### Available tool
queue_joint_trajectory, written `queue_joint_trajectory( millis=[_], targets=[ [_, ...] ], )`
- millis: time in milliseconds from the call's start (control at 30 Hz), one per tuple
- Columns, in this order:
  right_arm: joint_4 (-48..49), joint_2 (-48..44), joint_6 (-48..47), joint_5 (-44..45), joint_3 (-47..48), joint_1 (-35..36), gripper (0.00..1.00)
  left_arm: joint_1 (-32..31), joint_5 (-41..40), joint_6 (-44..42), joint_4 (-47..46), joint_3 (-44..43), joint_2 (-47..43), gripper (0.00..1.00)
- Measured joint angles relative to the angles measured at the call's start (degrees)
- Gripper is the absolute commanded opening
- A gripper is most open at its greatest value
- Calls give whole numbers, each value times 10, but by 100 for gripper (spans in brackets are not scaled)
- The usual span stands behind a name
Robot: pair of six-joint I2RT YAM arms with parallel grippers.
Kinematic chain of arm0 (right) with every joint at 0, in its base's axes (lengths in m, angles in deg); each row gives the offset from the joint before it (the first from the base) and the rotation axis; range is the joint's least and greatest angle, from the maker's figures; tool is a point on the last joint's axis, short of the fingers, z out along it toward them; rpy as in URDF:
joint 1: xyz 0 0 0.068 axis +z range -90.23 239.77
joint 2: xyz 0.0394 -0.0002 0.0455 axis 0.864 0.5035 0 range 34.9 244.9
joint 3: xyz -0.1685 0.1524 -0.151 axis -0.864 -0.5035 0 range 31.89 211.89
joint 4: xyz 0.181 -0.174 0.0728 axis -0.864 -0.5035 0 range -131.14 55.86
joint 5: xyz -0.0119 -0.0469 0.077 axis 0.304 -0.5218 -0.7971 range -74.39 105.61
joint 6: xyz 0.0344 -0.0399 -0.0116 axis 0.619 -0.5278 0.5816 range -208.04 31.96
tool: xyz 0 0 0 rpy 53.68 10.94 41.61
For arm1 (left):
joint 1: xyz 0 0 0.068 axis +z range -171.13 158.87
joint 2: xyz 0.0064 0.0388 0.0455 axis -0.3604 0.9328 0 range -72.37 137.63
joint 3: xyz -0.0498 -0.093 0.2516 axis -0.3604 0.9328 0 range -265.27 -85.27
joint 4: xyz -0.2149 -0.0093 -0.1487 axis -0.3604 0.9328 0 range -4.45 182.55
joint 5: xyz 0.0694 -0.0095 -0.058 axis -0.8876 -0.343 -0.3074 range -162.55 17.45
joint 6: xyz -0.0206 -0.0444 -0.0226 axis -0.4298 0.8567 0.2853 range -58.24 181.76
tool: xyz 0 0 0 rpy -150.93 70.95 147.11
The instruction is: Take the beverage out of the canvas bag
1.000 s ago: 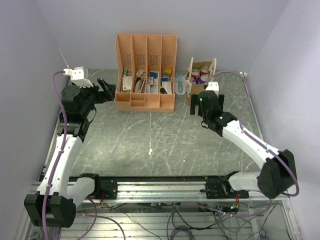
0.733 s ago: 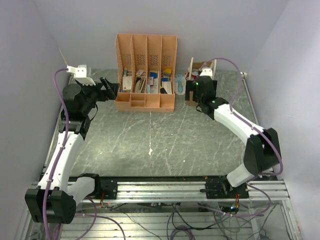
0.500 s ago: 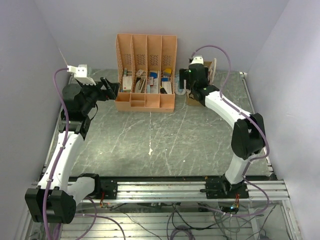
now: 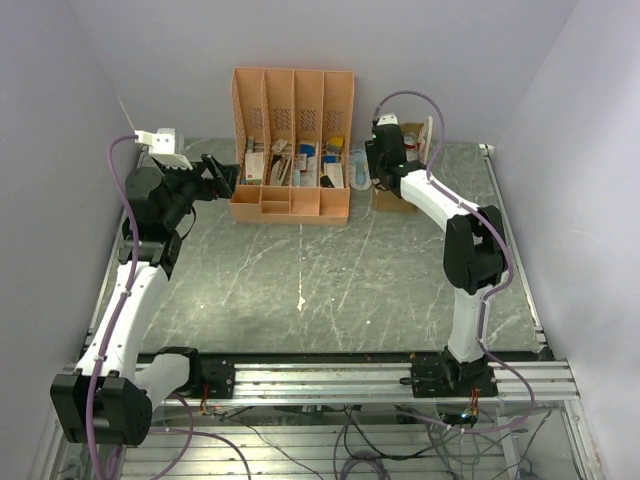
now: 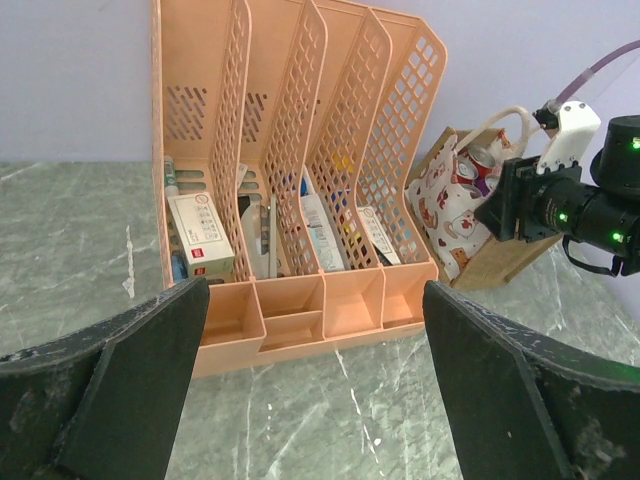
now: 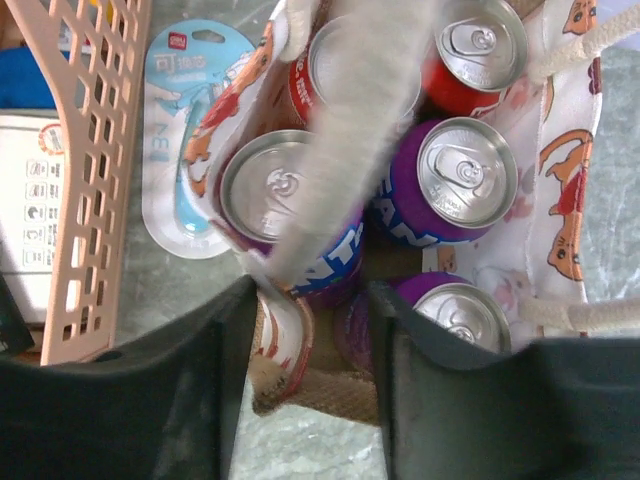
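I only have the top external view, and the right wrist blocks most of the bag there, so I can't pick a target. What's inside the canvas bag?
Observer: Five drink cans show in the canvas bag, pull-tab tops facing up.
Operator: How am I lined up on them?
Observer: The right gripper has its fingers either side of the bag's near rim and the blue-sided can behind it; contact can't be judged.
Operator: Anything across the mouth?
Observer: A blurred whitish strap, likely a bag handle, crosses over that can and a red can.
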State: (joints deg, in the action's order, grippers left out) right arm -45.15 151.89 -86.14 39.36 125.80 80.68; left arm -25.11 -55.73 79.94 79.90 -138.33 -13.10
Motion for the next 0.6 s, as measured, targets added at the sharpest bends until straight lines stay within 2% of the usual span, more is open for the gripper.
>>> queue_joint_trajectory(
  millis=[33, 100, 233, 367, 600],
  targets=[
    [-2, -2, -2, 0, 0, 0, 28, 0, 0, 0, -1, 0, 0, 98],
    [-5, -8, -1, 0, -8, 0, 17, 0, 0, 0, -1, 0, 1, 98],
    [-5, -38, 9, -4, -46, 2, 6, 0, -1, 0, -1, 0, 1, 98],
    [-9, -65, 26, 0, -79, 2, 0, 0, -1, -4, -2, 0, 3, 98],
    [-31, -156, 68, 2, -179, -1, 0, 0, -1, -4, -1, 0, 13, 98]
  ],
)
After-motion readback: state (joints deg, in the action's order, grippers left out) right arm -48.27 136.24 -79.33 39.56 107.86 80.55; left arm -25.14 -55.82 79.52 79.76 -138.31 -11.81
